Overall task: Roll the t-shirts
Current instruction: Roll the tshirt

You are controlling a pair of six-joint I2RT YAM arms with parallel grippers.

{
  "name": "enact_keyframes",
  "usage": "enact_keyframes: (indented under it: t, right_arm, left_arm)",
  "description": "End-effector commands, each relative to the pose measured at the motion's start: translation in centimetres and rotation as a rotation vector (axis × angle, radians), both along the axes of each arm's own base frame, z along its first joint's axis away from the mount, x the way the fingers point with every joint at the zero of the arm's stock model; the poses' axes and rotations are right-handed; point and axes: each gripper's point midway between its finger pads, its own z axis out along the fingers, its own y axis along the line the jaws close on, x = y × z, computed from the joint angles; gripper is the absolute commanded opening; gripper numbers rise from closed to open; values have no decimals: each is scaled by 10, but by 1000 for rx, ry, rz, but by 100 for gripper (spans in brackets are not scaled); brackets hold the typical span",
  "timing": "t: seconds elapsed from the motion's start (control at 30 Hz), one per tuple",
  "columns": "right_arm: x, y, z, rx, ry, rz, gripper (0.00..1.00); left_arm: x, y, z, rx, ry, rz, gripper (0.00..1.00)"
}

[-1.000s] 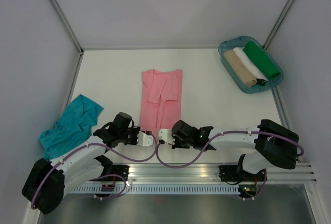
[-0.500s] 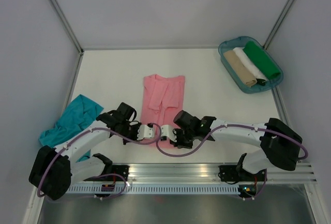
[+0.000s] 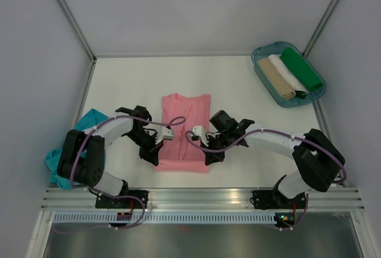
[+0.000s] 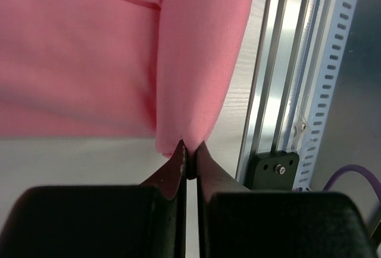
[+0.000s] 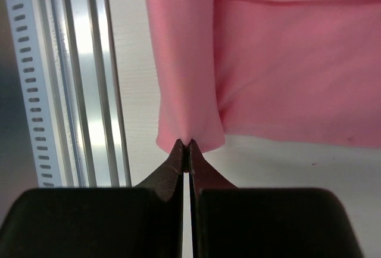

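Salmon pink t-shirt (image 3: 186,128) lies folded into a long strip at the centre of the counter (image 3: 125,82), one short end toward the bottom of the frame. Left pincer (image 4: 189,154) is clamped tight on that end's left corner. Right pincer (image 5: 188,149) is clamped likewise on the right corner. Both wrist views show only a thin pinch of cloth between the tips, with the edge lifted into a small fold. Teal t-shirt (image 3: 89,126) sits crumpled at the left edge, partly hidden behind the left arm, not held by either arm. Tray (image 3: 266,86) at upper right holds three rolled garments. Risks, as I judge them: the bite is shallow, so the thin cloth could slip out of either side once the roll begins. If one arm leads the other, the roll would skew into a cone. The tucked-in sleeves might also spring open and loosen the strip.
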Motion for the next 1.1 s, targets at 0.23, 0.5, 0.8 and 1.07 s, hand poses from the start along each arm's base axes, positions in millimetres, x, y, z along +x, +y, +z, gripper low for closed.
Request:
enact_keyframes:
  t: [0.23, 0.5, 0.8, 1.07]
  right_arm:
    - [62, 3, -12, -20, 45, -263, 1]
    - [94, -8, -7, -85, -62, -381, 32]
    - [97, -10, 26, -10, -140, -419, 33]
    - [72, 7, 25, 46, -138, -390, 30]
  left_arm:
    - [38, 4, -9, -17, 97, 124, 6]
    - [59, 0, -11, -9, 99, 158, 15]
    - [66, 3, -14, 36, 98, 218, 27]
    - [98, 8, -19, 112, 32, 360, 30]
